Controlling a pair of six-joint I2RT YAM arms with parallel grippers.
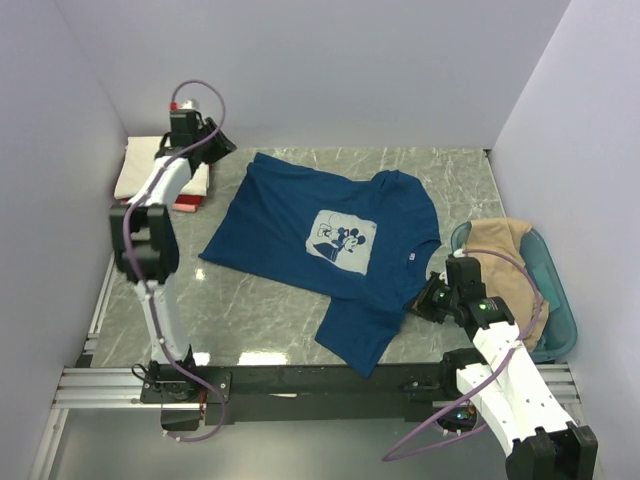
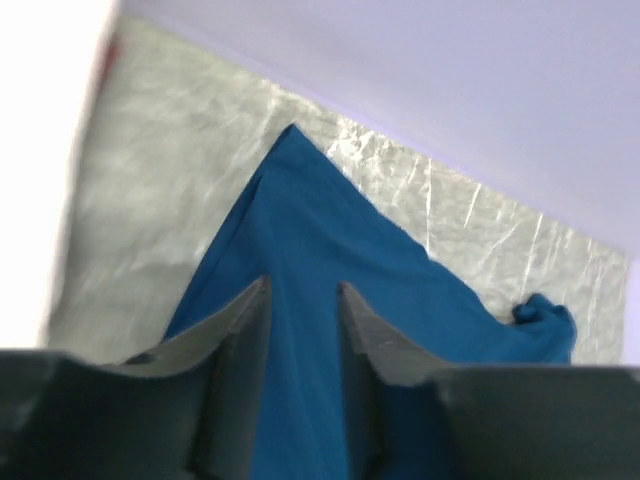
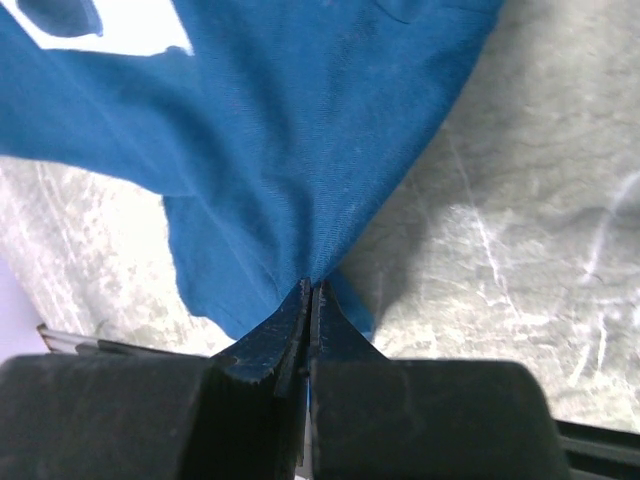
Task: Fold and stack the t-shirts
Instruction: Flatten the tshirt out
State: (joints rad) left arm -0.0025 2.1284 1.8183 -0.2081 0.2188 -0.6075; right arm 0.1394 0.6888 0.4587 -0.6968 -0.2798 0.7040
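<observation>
Since the right gripper [image 3: 311,290] is clenched on the near-right edge of the dark blue t-shirt [image 1: 330,240], which lies spread across the middle of the surface [image 1: 460,190], the left gripper [image 2: 303,290], released near the far-left corner, should probably pinch the near-left corner squarely so the fold lifts evenly.

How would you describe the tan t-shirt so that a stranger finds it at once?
Look at the marble table, then at its right edge, where a teal tub stands. The tan t-shirt lies crumpled in that tub. Unlike the dark blue t-shirt spread flat on the table, it is beige and bunched up.
</observation>
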